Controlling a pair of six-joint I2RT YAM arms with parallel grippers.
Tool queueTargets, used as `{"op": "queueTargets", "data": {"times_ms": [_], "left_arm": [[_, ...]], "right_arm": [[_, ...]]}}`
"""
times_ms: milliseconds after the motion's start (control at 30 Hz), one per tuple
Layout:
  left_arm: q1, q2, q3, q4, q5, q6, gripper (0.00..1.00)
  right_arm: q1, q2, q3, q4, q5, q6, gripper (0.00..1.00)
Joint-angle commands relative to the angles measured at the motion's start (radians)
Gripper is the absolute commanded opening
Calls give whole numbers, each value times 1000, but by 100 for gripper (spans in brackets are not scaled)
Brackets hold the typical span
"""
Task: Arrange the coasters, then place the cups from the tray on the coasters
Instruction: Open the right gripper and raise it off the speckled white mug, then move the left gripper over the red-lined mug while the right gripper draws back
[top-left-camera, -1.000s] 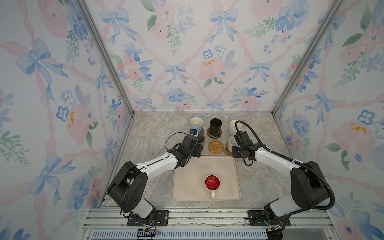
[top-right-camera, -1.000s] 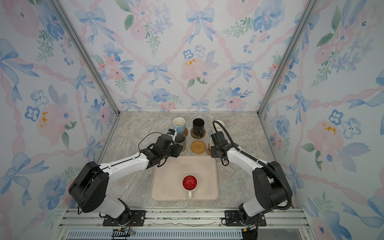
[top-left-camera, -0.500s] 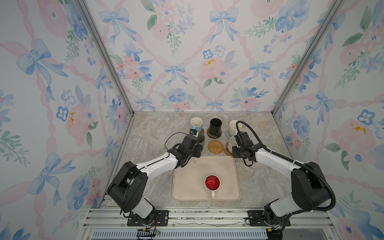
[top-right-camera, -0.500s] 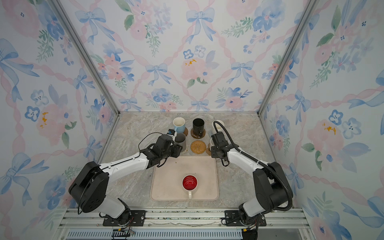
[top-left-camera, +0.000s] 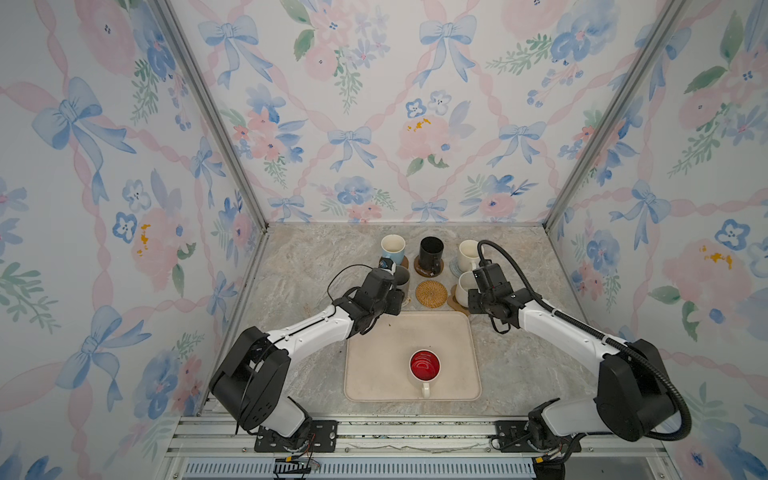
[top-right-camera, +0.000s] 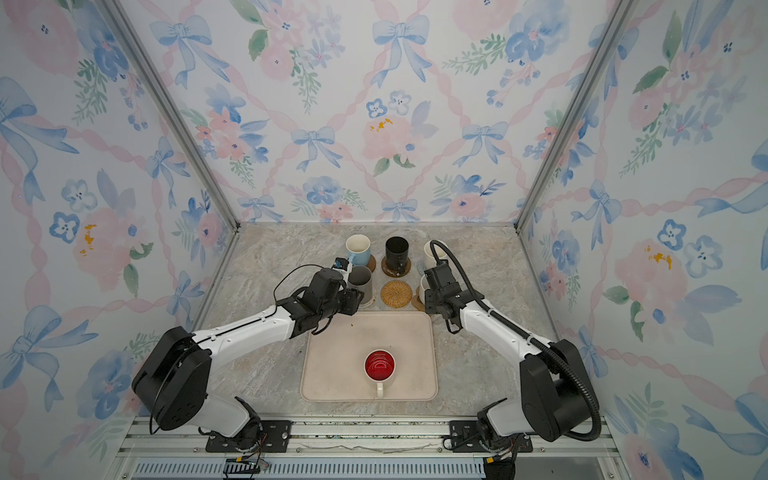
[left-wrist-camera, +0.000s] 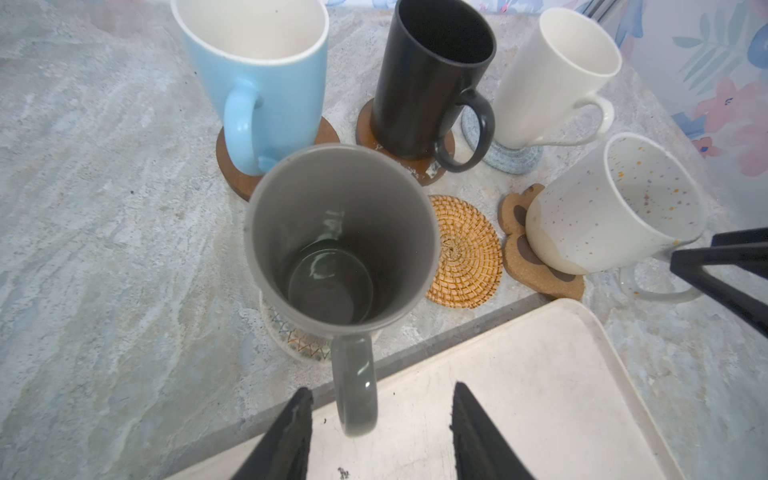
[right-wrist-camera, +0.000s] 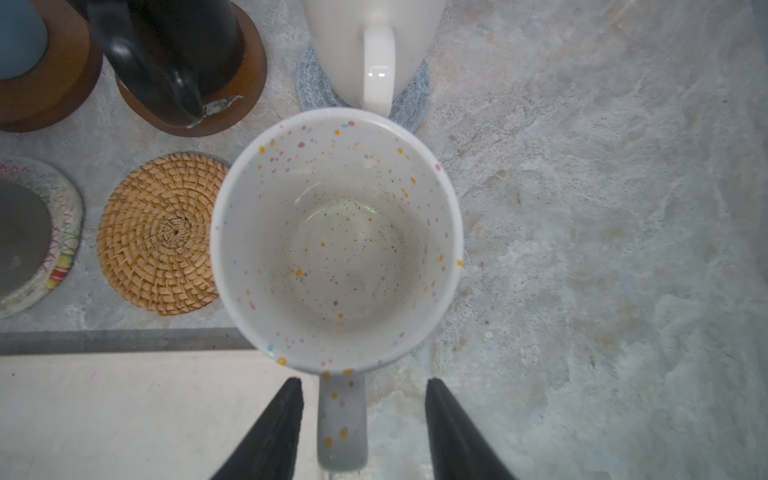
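Observation:
In the left wrist view my left gripper (left-wrist-camera: 380, 409) is open, its fingers either side of the handle of the grey cup (left-wrist-camera: 340, 232) without touching it. That cup stands on the cream crochet coaster (left-wrist-camera: 291, 336). My right gripper (right-wrist-camera: 365, 401) is open around the handle of the speckled cream cup (right-wrist-camera: 336, 241), which rests on the brown paw coaster (left-wrist-camera: 513, 249). Between them the tan rattan coaster (top-left-camera: 431, 293) lies bare. The white cup with a red inside (top-left-camera: 424, 365) stands on the beige tray (top-left-camera: 374, 374).
Along the back, the light blue cup (top-left-camera: 392, 248), black cup (top-left-camera: 430, 251) and cream cup (top-left-camera: 468, 252) each stand on a coaster. The tray's far edge lies just below both grippers. Papered walls close in the sides and back.
My right gripper has opened and let go of the speckled cup's handle. The left arm and its gripper have stayed as they were.

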Motion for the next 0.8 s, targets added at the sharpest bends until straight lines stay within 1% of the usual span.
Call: {"op": "queueTargets", "data": {"times_ms": [0, 133, 300, 400, 467, 567, 667, 767], "left_arm": [[7, -59, -29, -13, 21, -14, 51], [5, -100, -48, -40, 35, -14, 50], [3, -144, -68, -66, 60, -12, 50], [-3, -171, -61, -108, 120, 4, 50], [-19, -196, -63, -137, 155, 19, 50], [-57, -247, -79, -180, 201, 32, 53], [-111, -297, -95, -253, 210, 29, 53], [-164, -344, -110, -338, 227, 12, 51]], "right_arm": [[54, -54, 4, -83, 87, 2, 53], [125, -99, 25, -154, 141, 13, 55], [202, -154, 39, -218, 114, 33, 58], [231, -177, 48, -264, 111, 53, 59], [239, -189, 44, -275, 105, 60, 59], [240, -203, 31, -272, 98, 67, 59], [241, -208, 20, -258, 86, 69, 60], [241, -209, 7, -238, 75, 68, 60]]}}
